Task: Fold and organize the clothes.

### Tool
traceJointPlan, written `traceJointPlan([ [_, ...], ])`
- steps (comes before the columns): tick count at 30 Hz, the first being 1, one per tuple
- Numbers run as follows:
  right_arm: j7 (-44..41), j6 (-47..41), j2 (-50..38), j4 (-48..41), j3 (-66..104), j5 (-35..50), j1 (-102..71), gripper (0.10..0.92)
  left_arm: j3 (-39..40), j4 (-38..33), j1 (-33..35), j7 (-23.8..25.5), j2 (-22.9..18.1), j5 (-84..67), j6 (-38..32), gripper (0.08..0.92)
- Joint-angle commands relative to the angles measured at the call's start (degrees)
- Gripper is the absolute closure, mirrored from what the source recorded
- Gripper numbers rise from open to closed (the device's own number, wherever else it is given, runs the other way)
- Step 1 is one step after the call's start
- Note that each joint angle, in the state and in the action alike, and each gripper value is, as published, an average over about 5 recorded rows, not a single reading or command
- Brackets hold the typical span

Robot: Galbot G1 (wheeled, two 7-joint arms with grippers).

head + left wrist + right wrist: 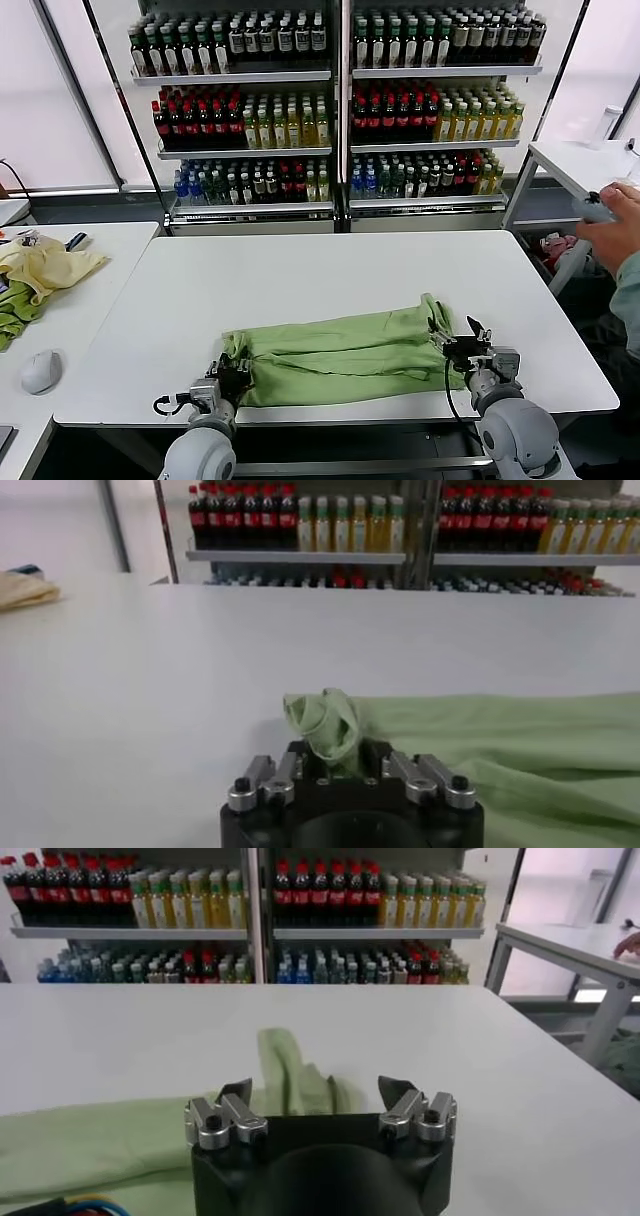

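Observation:
The clothes, one light green shirt (340, 355), lie folded into a long band across the near part of the white table (300, 270). At the band's left end my left gripper (235, 372) is closing on a bunched corner of the shirt; in the left wrist view this corner (325, 730) stands up in a wad between the jaws of the left gripper (327, 758). At the right end my right gripper (455, 338) stands open. Its fingers (235, 1096) are spread wide in the right wrist view, with the shirt's edge (285, 1073) on the table just beyond them, not held.
A side table at the left carries a pale yellow cloth (50, 265), a darker green cloth (15, 305) and a mouse (40, 370). Bottle shelves (340, 100) stand behind. A person's hand (610, 225) is at the far right beside another table (575, 160).

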Motion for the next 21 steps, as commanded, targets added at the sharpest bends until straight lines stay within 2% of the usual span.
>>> traceJointPlan([
  [1, 0.02, 0.18, -0.09, 0.34, 0.39, 0.28, -0.03, 0.203, -12.19, -1.89, -0.67, 4.14, 11.54, -5.91, -0.04, 0.708],
  [7, -0.06, 0.36, -0.06, 0.67, 0.26, 0.64, 0.40, 0.203, -23.04, -0.57, -1.19, 8.93, 20.51, -5.88, 0.62, 0.858],
  [12, -0.16, 0.53, -0.08, 1.15, 0.04, 0.77, 0.55, 0.203, -28.83, -0.66, -1.35, 11.50, 24.56, -10.14, 3.71, 0.878],
  [16, -0.21, 0.57, -0.02, 1.92, -0.09, 0.67, 0.29, 0.203, -27.84, -6.69, -1.20, 9.75, 23.61, -19.63, 7.03, 0.878],
  [21, -0.27, 0.61, -0.31, 2.73, 0.02, 0.57, -0.32, 0.203, -18.74, -16.29, -1.42, 6.41, 17.90, -26.24, 7.45, 0.878],
])
